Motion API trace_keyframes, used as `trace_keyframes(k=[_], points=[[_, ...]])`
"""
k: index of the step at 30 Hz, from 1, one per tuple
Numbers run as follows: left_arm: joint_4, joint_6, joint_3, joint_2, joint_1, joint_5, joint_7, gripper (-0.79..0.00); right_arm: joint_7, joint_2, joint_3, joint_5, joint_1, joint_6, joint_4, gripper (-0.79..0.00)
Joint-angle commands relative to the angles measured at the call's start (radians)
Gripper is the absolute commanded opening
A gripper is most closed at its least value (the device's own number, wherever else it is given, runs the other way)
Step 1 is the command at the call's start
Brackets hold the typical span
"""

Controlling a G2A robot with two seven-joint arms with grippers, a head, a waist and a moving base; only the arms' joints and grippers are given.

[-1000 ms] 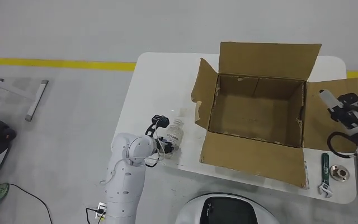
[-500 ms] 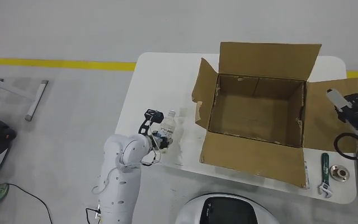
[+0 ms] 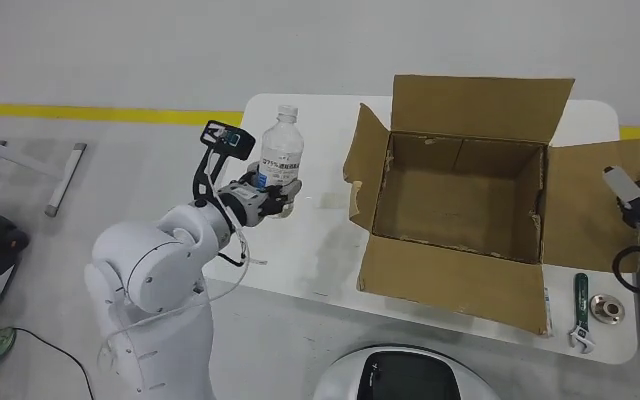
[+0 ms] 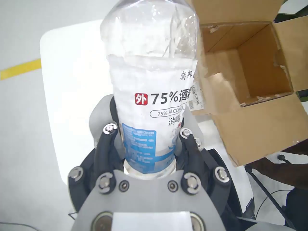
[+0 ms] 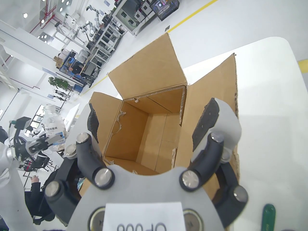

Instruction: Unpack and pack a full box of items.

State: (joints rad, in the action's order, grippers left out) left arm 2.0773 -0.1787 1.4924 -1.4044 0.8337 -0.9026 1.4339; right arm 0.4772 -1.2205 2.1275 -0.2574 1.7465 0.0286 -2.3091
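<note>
My left tool (image 3: 262, 198) is clenched round the lower body of the bottle (image 3: 281, 150), a finger on each side of the label. It holds the bottle in the air to the left of the box (image 3: 450, 275), well apart from it, with the cap pointing away from the wrist. The bottle is clear plastic with a white label and is partly filled with clear liquid.

The box stands open on the bench (image 3: 300, 250). Its far flap is upright, its left flap is tipped outward, its near flap is folded down and its right flap is spread out flat. From above I look straight onto its brown cardboard floor.

My right tool (image 5: 151, 116) is released, pads wide apart. It hangs to the right of the box, above the right flap, and faces into the opening. Just off the box's near-right corner a green-handled wrench (image 3: 582, 312) and a small metal disc (image 3: 606, 308) lie side by side on the bench.

The bench is white and matte, with rounded corners. The floor (image 3: 120, 60) around it is pale grey, and a yellow line (image 3: 120, 114) runs across it to the left of the box. Beyond the box's left side the right wrist view opens onto a bright hall with racks (image 5: 101, 49) of equipment and a potted plant (image 5: 54, 80).
</note>
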Motion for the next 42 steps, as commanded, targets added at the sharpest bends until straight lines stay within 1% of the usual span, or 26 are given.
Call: trace_keyframes(k=[1, 2, 4, 7, 13, 19, 20, 21, 22, 23, 24, 31, 35, 37, 39, 42], points=[[-0.003, 0.011, -0.038, 0.001, -0.048, 0.041, 0.023, -0.785, -0.009, -0.001, 0.003, -0.014, 0.016, 0.002, -0.009, 0.0], [-0.011, 0.019, -0.057, 0.0, -0.068, 0.069, 0.034, -0.785, -0.013, -0.002, 0.002, -0.02, 0.025, 0.003, -0.013, 0.0], [-0.021, 0.033, -0.088, 0.002, -0.104, 0.058, 0.041, -0.785, -0.023, -0.003, 0.004, -0.046, 0.04, 0.013, -0.017, 0.0], [-0.046, 0.062, -0.135, 0.0, -0.136, 0.091, 0.028, -0.785, -0.046, -0.005, 0.003, -0.053, 0.053, 0.022, -0.019, 0.0], [-0.079, 0.084, -0.241, -0.004, -0.185, 0.129, -0.018, -0.785, -0.075, -0.007, 0.007, -0.144, 0.093, 0.033, -0.039, 0.0], [-0.124, 0.11, -0.321, -0.01, -0.226, 0.18, -0.065, -0.785, -0.117, -0.009, -0.017, -0.223, 0.108, 0.02, -0.041, 0.0], [-0.126, 0.111, -0.326, -0.01, -0.227, 0.186, -0.066, -0.785, -0.126, -0.009, -0.02, -0.238, 0.11, 0.015, -0.041, -0.185], [-0.126, 0.111, -0.326, -0.01, -0.227, 0.186, -0.066, -0.785, -0.136, -0.01, -0.023, -0.252, 0.111, 0.014, -0.041, -0.449], [-0.126, 0.111, -0.326, -0.01, -0.227, 0.186, -0.066, -0.785, -0.147, -0.01, -0.025, -0.263, 0.112, 0.012, -0.041, -0.563], [-0.126, 0.111, -0.326, -0.01, -0.227, 0.186, -0.066, -0.785, -0.16, -0.011, -0.026, -0.272, 0.113, 0.011, -0.041, -0.727], [-0.126, 0.111, -0.326, -0.01, -0.227, 0.186, -0.066, -0.785, -0.169, -0.012, -0.027, -0.282, 0.115, 0.008, -0.041, -0.785], [-0.126, 0.111, -0.326, -0.01, -0.227, 0.186, -0.066, -0.785, -0.236, -0.017, -0.024, -0.312, 0.133, -0.024, -0.041, -0.785], [-0.126, 0.111, -0.326, -0.01, -0.227, 0.186, -0.066, -0.785, -0.248, -0.021, -0.017, -0.303, 0.145, -0.038, -0.041, -0.785], [-0.125, 0.101, -0.339, -0.01, -0.219, 0.188, -0.098, -0.785, -0.247, -0.021, -0.018, -0.308, 0.143, -0.043, -0.041, -0.785], [-0.139, 0.104, -0.365, -0.015, -0.236, 0.224, -0.145, -0.785, -0.244, -0.021, -0.021, -0.316, 0.136, -0.046, -0.041, -0.785], [-0.216, 0.113, -0.427, -0.031, -0.289, 0.34, -0.212, -0.785, -0.242, -0.02, -0.025, -0.333, 0.125, -0.047, -0.041, -0.785]])
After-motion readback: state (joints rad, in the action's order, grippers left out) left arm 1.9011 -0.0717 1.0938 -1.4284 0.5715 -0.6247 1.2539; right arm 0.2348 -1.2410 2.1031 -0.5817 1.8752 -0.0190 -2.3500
